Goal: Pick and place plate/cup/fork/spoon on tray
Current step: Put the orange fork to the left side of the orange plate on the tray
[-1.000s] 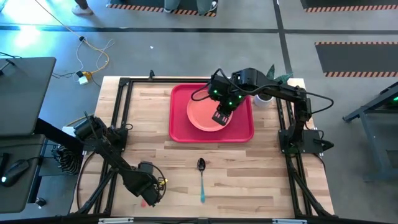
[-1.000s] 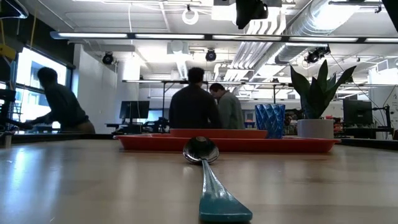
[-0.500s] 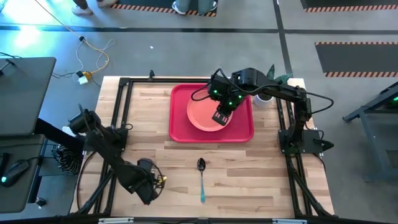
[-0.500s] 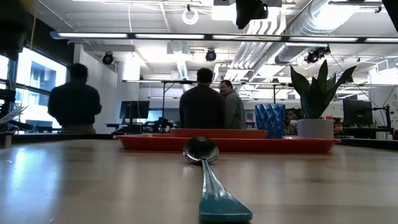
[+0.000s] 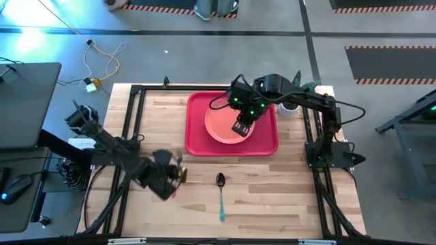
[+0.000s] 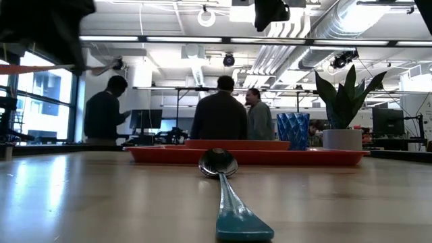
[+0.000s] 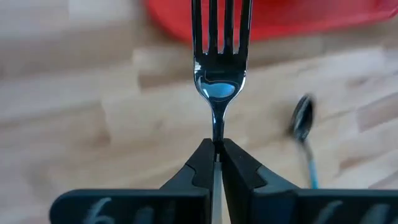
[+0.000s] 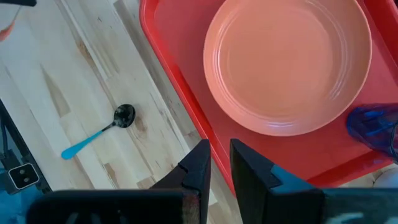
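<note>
The red tray (image 5: pixel 197 139) lies at the table's far middle. The pink plate (image 5: pixel 225 126) rests flat in it, and so does the blue cup (image 8: pixel 373 127), which my right arm hides in the high view. The teal-handled spoon (image 5: pixel 221 194) lies flat on the wood, nearer than the tray. My left gripper (image 5: pixel 176 178) is left of the spoon, above the table, shut on the fork (image 7: pixel 219 56). My right gripper (image 5: pixel 242 129) hangs over the plate's right rim with a narrow gap between its fingers (image 8: pixel 199 168) and holds nothing. My left gripper pinches the fork's thin metal neck (image 7: pixel 215 134), just behind the tines, between its two fingers. The fingers come from above, pointing down, across the fork. The fork is lifted clear and about level, tines toward the tray. The orange handle (image 6: pixel 27 68) is hidden behind the fingers in the wrist view.
A white pot with a green plant (image 6: pixel 343 138) stands on the table just right of the tray's far right corner. Dark frame rails (image 5: pixel 136 116) run along the table's left and right sides. Bare wood (image 5: pixel 272 184) lies nearer than the tray. People stand in the room beyond.
My left gripper has gone from near the table's near edge up and toward the far edge, nearer the tray, carrying the fork clear of the table. It now shows at the top left of the low view.
</note>
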Action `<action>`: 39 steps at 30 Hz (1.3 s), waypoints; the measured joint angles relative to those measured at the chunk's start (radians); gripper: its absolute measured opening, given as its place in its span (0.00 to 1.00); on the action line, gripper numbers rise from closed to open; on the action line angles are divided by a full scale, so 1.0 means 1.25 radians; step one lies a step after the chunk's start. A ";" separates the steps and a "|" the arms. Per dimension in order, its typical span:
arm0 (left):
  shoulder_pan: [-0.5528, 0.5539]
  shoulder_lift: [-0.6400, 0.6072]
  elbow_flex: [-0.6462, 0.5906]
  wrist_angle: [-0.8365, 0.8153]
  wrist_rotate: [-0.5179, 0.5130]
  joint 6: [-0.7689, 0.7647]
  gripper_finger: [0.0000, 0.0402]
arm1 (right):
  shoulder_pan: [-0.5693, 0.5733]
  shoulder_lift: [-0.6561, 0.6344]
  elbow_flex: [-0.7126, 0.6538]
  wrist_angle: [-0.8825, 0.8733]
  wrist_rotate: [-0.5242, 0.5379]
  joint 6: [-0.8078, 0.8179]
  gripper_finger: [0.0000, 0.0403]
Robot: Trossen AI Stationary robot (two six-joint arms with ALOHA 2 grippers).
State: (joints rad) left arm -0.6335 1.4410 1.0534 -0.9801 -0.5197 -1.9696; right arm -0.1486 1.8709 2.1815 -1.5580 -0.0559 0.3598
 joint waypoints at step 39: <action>0.765 -0.079 0.001 0.243 0.164 0.808 0.03 | -0.167 0.000 0.000 -0.001 0.024 -0.093 0.13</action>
State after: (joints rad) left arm 0.3221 1.3419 1.0546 -0.6767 -0.3149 -0.9602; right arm -0.3577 1.8709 2.1814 -1.5591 -0.0261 0.2438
